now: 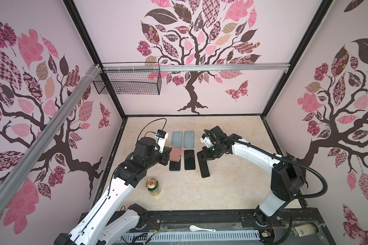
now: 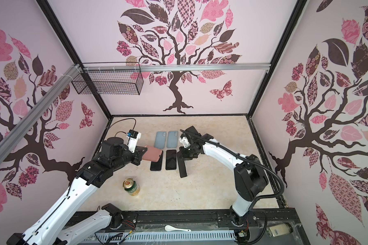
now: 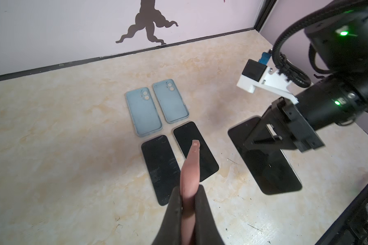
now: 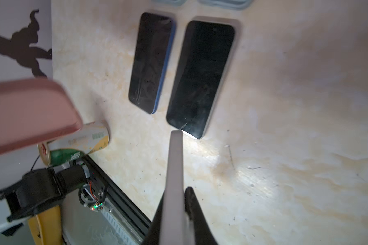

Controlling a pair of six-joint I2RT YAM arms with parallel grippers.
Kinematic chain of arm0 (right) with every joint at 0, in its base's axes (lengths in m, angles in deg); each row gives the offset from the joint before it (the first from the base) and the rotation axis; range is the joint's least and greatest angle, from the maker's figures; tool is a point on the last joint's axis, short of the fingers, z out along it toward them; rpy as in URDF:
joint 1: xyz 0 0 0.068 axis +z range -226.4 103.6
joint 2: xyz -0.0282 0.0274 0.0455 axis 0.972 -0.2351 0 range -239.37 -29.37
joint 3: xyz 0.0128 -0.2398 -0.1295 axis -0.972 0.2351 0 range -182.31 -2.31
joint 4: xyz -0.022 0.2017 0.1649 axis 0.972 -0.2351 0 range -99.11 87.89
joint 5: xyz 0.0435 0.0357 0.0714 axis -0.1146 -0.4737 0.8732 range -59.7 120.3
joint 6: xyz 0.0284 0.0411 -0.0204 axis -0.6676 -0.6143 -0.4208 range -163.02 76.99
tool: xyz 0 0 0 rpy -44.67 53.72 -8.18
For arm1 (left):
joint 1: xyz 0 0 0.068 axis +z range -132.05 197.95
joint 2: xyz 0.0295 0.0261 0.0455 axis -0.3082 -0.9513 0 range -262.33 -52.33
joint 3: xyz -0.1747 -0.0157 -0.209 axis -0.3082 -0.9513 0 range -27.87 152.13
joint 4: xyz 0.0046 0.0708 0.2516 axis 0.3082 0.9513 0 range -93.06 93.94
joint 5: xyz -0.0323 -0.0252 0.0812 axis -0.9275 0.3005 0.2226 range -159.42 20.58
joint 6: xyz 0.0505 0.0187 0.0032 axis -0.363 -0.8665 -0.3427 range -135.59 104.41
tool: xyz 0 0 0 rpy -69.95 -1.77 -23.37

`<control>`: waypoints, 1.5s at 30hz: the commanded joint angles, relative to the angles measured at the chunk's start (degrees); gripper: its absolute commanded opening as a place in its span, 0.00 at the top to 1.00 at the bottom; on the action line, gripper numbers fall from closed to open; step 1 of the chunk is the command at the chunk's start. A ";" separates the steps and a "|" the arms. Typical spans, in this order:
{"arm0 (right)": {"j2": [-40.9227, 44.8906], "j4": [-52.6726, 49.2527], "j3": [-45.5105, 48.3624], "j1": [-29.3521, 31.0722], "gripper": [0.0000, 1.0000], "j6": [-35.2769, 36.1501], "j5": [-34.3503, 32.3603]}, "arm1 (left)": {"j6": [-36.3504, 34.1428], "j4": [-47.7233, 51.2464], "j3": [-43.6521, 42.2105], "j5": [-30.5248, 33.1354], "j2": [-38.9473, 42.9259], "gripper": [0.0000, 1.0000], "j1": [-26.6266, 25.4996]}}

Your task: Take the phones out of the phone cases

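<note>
Now gripping the phone (image 1: 204, 168) in the right gripper (image 4: 176, 191), jaws nearly closed across its thickness, dark screen facing up and the near end dipping lowest. Not showing whether that end is touching the table (image 1: 232, 191). Pinching the pink phone case (image 3: 190, 167) in the left gripper (image 3: 188, 192), jaws likewise narrow, clamping one end so that the case is sticking out edge-on in the left wrist view.

Working well apart from the spoon (image 1: 201, 228) lying on the front rail and from the can (image 1: 154, 186) standing upright near the left arm. Leaving bare table open in front of both grippers and out toward the right wall. Crowding things farther in: two bare phones (image 1: 189, 160) lying side by side, screens up, and just beyond them two blue cases (image 1: 176, 139) lying open side up before the back wall.

Holding phone and case apart, one bare phone lying between them in both top views. Hanging the pink case over the far end of the left bare phone.
</note>
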 commanded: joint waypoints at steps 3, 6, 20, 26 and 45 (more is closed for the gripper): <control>-6.65 -2.70 -2.85 -5.02 1.00 -1.75 4.39 | 0.23 -0.78 -0.65 -2.15 -0.76 1.00 0.28; -9.10 -1.99 -4.07 -5.84 1.00 -1.29 3.93 | 0.06 -1.03 -0.47 -4.68 -1.70 1.00 0.29; -20.72 -0.71 -11.35 -10.40 1.00 -0.76 13.39 | 0.10 -3.73 1.71 -12.34 -8.50 1.00 0.40; -23.78 -1.36 -14.66 -10.87 1.00 0.17 14.68 | 0.08 -2.70 1.05 -12.51 -7.47 1.00 0.37; -29.46 -0.11 -15.81 -12.24 0.84 1.54 19.50 | -0.32 0.30 0.57 -12.69 -5.35 1.00 0.37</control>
